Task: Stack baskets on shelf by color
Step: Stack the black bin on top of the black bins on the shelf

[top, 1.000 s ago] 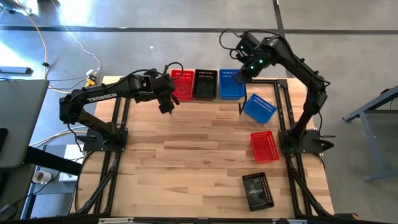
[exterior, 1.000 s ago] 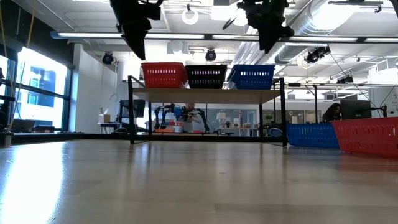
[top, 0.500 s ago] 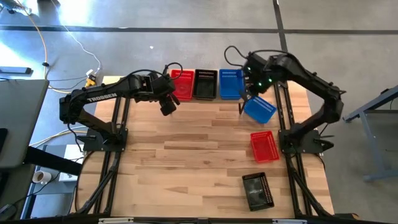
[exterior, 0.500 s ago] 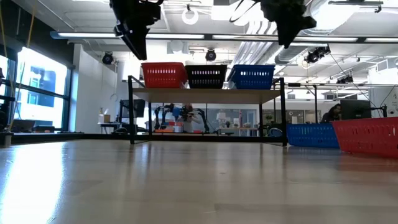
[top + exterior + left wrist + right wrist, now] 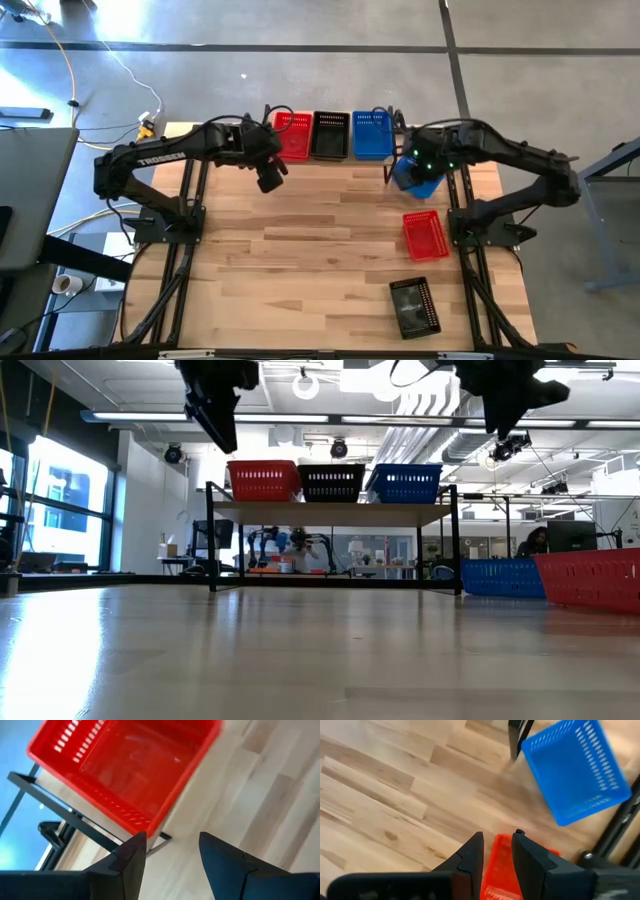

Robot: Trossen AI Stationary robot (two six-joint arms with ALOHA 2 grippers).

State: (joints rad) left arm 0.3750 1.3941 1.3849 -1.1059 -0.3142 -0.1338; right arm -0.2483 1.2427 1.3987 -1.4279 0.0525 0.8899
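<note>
On the shelf (image 5: pixel 335 513) at the table's far edge, a red basket (image 5: pixel 292 135), a black basket (image 5: pixel 330 135) and a blue basket (image 5: pixel 371 135) stand side by side on their bottoms. A loose blue basket (image 5: pixel 430 188) lies on the tabletop by the shelf's right end. A red basket (image 5: pixel 424 235) and a black one (image 5: pixel 413 305) lie nearer. My left gripper (image 5: pixel 172 850) hangs open in the air in front of the shelf's red basket (image 5: pixel 125 765). My right gripper (image 5: pixel 496 852) hovers above the loose blue basket (image 5: pixel 575 775) with a narrow gap and nothing in it.
The left and middle of the tabletop (image 5: pixel 300 250) are bare wood. Black frame rails (image 5: pixel 462 200) run along both sides of the table. In the low view the room behind shows under the shelf, with a person far off at the right (image 5: pixel 535 540).
My right gripper has swung from above the shelf's blue basket toward the table's right and near side, sinking a little and rolling at the wrist, and now hangs over the loose blue basket. My left gripper has turned slightly in place. No basket has moved.
</note>
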